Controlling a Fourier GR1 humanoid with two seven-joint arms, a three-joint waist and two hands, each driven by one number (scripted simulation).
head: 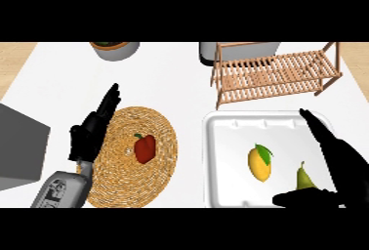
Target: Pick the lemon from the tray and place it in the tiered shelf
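I count one lemon (260, 163) and one pear (305, 177) on the tray (223, 161), lower right; right hand (338, 161) spread over it, left hand (90, 132) spread, one shelf (277, 73) upper right.

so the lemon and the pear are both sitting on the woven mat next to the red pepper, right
Not quite. The head view shows the lemon and the pear lying in the white tray, not on the woven mat. Only the red pepper sits on the mat, to the tray's left.
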